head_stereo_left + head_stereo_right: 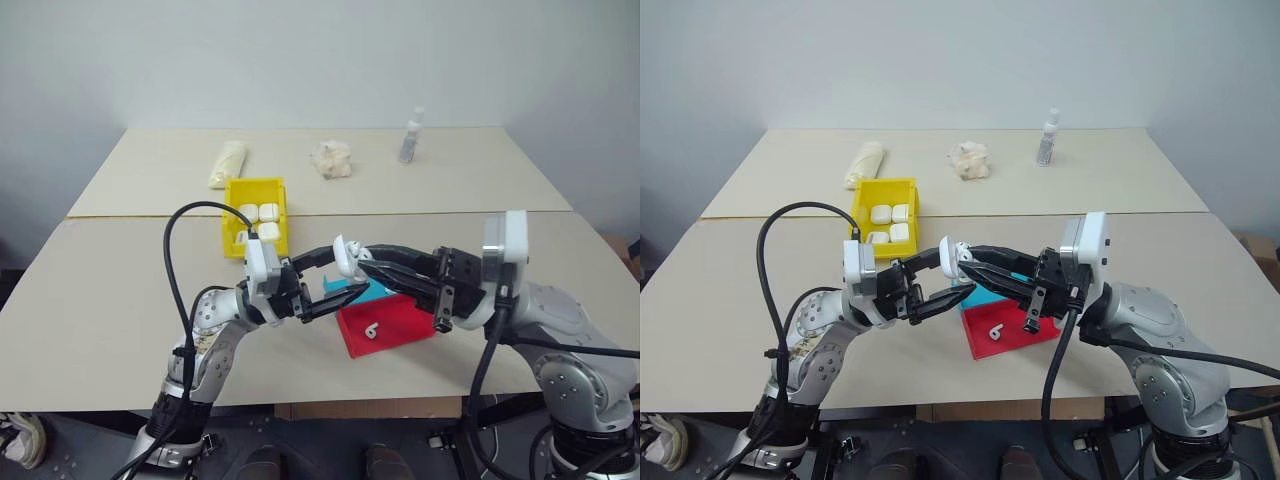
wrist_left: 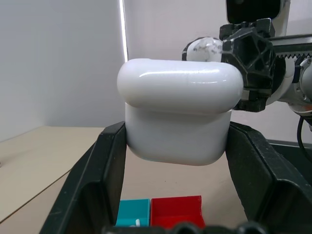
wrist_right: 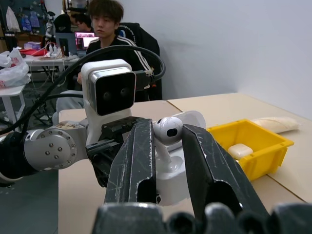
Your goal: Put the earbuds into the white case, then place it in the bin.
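A: Where's the case [image 2: 178,112] right now?

B: Your left claw [image 1: 345,277] has it, clamped between both fingers and lifted off the table [image 1: 120,290]. The lid stands open, tipped back from the case body.

A: And the right claw [image 1: 962,258]?

B: It comes in from 3 o'clock and meets the left one tip to tip above the tray [image 1: 390,325]. In the right wrist view you can see an earbud [image 3: 168,130] pinched between its two fingers, head up and stem pointing down at the case just behind it. So that claw is closed on the earbud, not empty.

A: Is the earbud touching the case?

B: I can't tell. The stem sits right at the case, but whether it is inside is hidden by the fingers.

A: Any other earbud?

B: One lies on the red half of the tray [image 1: 994,331], below the two claws. The tray's blue half is mostly covered by the claws.

A: Where's the bin [image 1: 236,190]?

B: At about 11 o'clock from the claws, farther back on the table, near the seam between the two table halves. Several white cases [image 1: 267,211] lie in it already.

A: Anything else on the table?

B: Along the far edge you have a pale bag [image 1: 227,162] at 11 o'clock, a crumpled white wad [image 1: 332,159] at 12, and a small bottle [image 1: 410,138] at 1, all well apart from the claws.
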You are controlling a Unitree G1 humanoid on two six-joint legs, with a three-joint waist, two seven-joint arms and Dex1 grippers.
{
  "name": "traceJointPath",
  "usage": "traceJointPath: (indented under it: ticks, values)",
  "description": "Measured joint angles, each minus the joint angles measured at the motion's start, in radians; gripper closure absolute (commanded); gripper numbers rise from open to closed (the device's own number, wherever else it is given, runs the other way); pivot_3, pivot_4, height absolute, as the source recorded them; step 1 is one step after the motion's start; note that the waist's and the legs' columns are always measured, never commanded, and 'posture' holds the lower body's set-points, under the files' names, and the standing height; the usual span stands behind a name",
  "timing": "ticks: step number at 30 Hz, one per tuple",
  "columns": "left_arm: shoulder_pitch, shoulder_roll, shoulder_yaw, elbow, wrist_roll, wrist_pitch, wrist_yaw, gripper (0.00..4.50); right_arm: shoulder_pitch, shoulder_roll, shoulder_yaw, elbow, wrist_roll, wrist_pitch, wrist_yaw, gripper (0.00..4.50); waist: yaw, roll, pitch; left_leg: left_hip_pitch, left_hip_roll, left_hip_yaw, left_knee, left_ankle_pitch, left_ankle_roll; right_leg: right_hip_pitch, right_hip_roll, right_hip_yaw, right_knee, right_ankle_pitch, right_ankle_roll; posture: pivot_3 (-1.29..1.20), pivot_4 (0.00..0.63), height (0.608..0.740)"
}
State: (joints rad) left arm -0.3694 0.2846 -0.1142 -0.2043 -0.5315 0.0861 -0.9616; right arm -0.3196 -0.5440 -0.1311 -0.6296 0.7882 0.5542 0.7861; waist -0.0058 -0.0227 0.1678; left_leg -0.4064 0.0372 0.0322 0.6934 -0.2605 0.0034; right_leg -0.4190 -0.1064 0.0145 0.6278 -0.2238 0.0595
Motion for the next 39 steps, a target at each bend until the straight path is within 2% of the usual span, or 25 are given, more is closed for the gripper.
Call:
traceJointPath:
  ticks: [8,14,21,27,31,35,39]
  values:
    - [0.029,0.000,0.000,-0.001,0.011,-0.012,0.012,1.75,0.025,-0.003,0.040,0.001,-0.034,-0.024,0.000,3.89,0.000,0.000,0.000,0.000,0.000,0.000,0.000,0.000,0.000,0.000,0.000,0.000,0.000,0.000,0.000,0.00,0.150,0.740]
    - [0.029,-0.004,0.003,-0.001,0.020,-0.020,0.021,1.75,0.025,-0.024,0.066,0.017,-0.078,-0.038,0.018,1.97,0.000,0.000,0.000,0.000,0.000,0.000,0.000,0.000,0.000,0.000,0.000,0.000,0.000,0.000,0.000,0.00,0.150,0.740]
    - [0.027,-0.005,0.002,0.010,0.029,-0.026,0.023,1.75,0.050,-0.049,0.060,0.016,-0.096,-0.062,0.027,1.97,0.002,0.000,0.000,0.000,0.000,0.000,0.000,0.000,0.000,0.000,0.000,0.000,0.000,0.000,0.000,0.00,0.150,0.740]
    - [0.013,0.004,-0.019,0.080,0.115,-0.069,0.020,1.75,0.056,-0.124,-0.050,0.011,-0.013,-0.053,0.050,1.97,0.008,0.000,0.000,0.000,0.000,0.000,0.000,0.000,0.000,0.001,0.000,0.000,0.000,0.000,0.000,0.00,0.150,0.740]
    - [-0.006,0.018,-0.054,0.103,0.189,-0.066,0.035,1.75,-0.099,-0.191,-0.052,-0.020,0.070,0.060,-0.041,2.85,-0.002,0.000,0.000,0.000,0.000,0.000,0.000,0.000,0.000,0.000,0.000,0.000,0.001,0.000,0.000,0.00,0.150,0.740]
    - [-0.049,0.024,-0.072,0.102,0.242,-0.046,0.070,1.75,-0.174,-0.231,0.004,-0.072,0.078,0.135,-0.109,4.34,0.001,0.000,0.000,-0.001,0.000,-0.001,0.000,0.000,0.000,0.000,0.000,0.000,-0.001,0.000,0.000,0.00,0.150,0.740]
    - [-0.052,0.013,-0.073,0.070,0.248,0.003,0.101,1.75,-0.163,-0.264,0.116,-0.122,0.003,0.166,-0.120,4.43,0.006,0.000,0.000,-0.003,0.000,-0.001,0.001,0.000,0.001,-0.001,0.000,-0.001,-0.001,0.000,0.000,0.00,0.150,0.740]
